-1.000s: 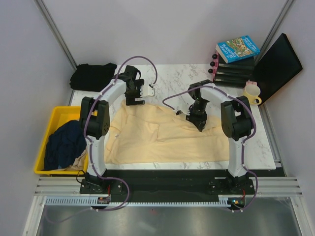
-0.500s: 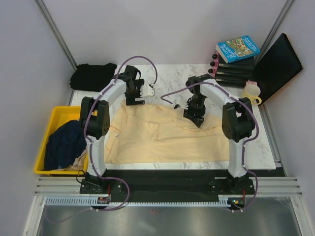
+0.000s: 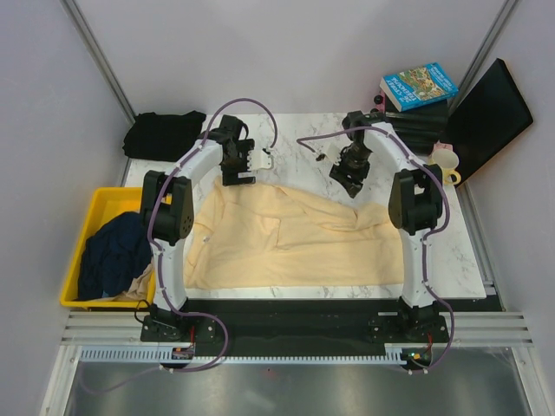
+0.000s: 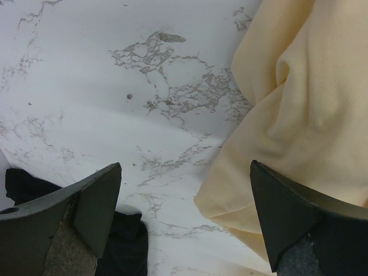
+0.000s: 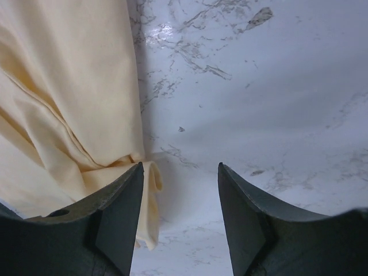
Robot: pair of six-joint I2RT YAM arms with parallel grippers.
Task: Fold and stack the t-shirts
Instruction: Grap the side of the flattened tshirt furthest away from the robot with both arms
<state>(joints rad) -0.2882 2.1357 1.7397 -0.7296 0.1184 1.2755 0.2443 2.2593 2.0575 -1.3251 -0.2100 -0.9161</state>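
1. Finding a yellow bin well left of the cream shirt, with a navy shirt bunched up inside it.
2. Noting a black shirt heaped beyond the cream shirt's far left corner, apart from it.
3. Hovering the left gripper over the cream shirt's far left edge, jaws spread wide and gripping nothing, with bare marble table showing between the fingers.
4. Leaving the cream shirt itself spread flat but wrinkled, rumpled along its far edge.
5. Holding the right gripper just beyond the cream shirt's far right edge, jaws parted moderately and empty, a fold of the cloth lying just beside one finger.
6. Passing a yellow mug and stacked books far right of the cream shirt.
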